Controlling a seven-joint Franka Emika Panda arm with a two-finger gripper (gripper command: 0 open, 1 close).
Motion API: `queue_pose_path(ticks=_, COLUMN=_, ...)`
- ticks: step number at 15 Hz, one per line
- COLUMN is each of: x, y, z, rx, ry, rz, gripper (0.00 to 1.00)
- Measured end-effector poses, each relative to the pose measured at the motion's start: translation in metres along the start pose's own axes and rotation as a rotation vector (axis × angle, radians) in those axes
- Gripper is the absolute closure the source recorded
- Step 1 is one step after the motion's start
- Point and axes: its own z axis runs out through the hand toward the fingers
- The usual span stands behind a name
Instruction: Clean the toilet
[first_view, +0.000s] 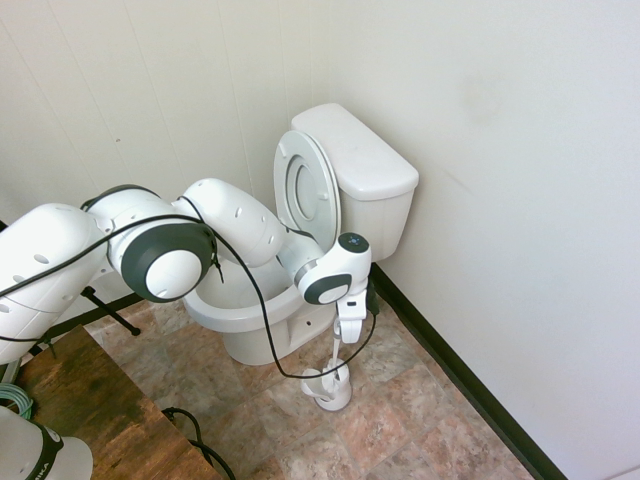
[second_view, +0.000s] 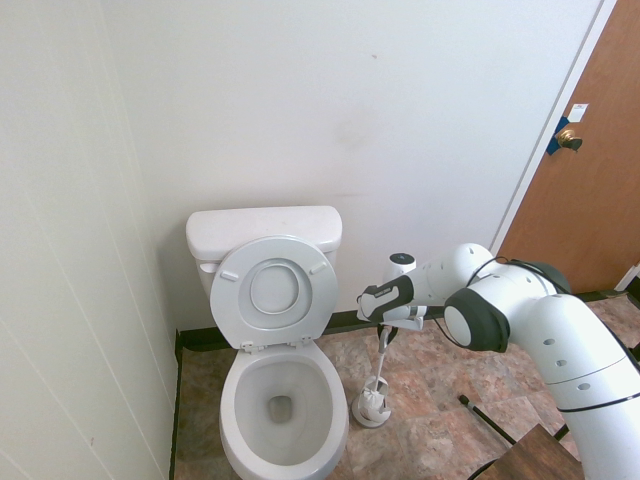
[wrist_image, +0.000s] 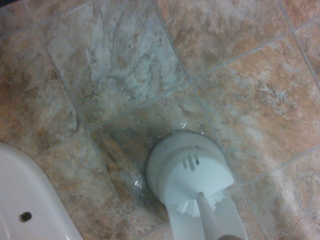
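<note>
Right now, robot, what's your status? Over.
Gripper shut on thin white brush handle. Brush sits in round white holder. Glossy white ceramic toilet open, nothing blocking.

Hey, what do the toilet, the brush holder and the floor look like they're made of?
Toilet: glossy white ceramic, going by its sheen. Brush holder: matte white, probably plastic, with moulded slots. Floor: mottled brown-grey tiles with grout lines, stone or stone-look vinyl.

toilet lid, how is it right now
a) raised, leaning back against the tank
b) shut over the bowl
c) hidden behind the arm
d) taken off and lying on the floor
a: the lid of the toilet stands up against the tank, leaving the bowl open in both exterior views.
</note>
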Motion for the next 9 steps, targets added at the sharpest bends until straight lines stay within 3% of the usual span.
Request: queue_pose_path(ticks=9, x=0.023, y=-0.033, z=0.028, rx=-0.055, ry=-0.022, rz=0.019, gripper=1.00)
